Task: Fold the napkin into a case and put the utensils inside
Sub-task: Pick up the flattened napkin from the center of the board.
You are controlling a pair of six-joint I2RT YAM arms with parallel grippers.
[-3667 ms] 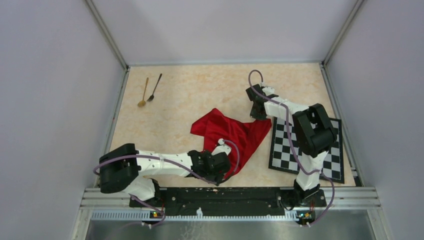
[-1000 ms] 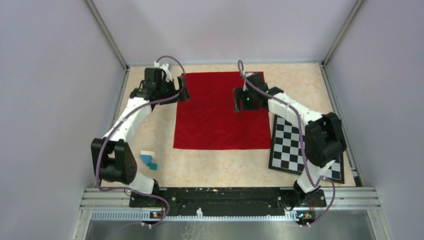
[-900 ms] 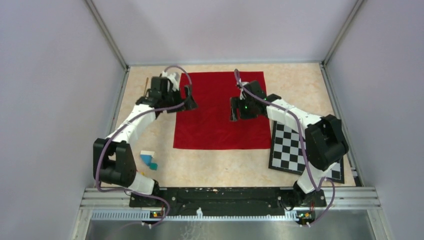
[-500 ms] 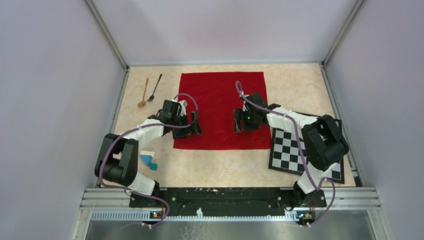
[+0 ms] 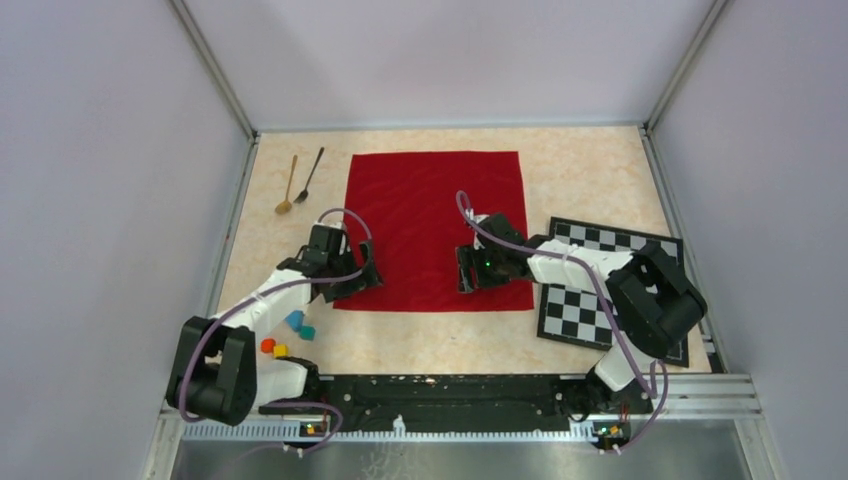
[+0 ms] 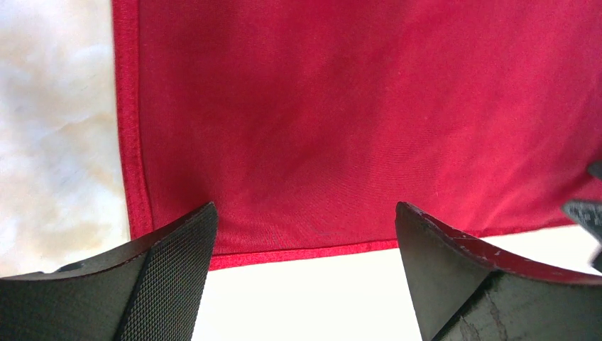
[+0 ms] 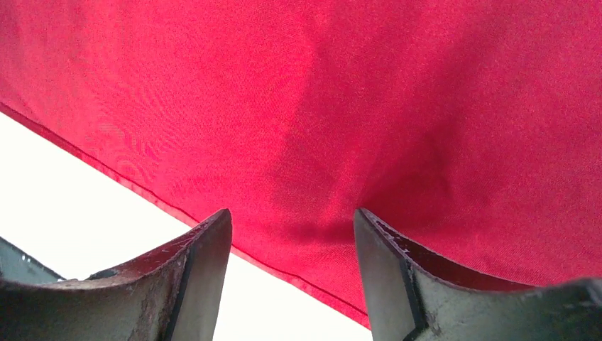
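The red napkin lies spread flat as a square in the middle of the table. My left gripper is open at its near left corner. In the left wrist view the jaws straddle the near hem of the napkin with nothing between them. My right gripper is open over the near edge, right of centre. Its jaws stand over the napkin by the hem. The gold spoon and the black spoon lie side by side at the far left.
A black-and-white chequered mat lies right of the napkin, under the right arm. Several small coloured blocks sit near the left arm's base. Frame posts and walls close in the table on three sides.
The napkin, crumpled in the oldest frame, now lies flat and has slid slightly nearer. Both grippers have travelled from its far half back to its near edge. The right jaws have opened partway.
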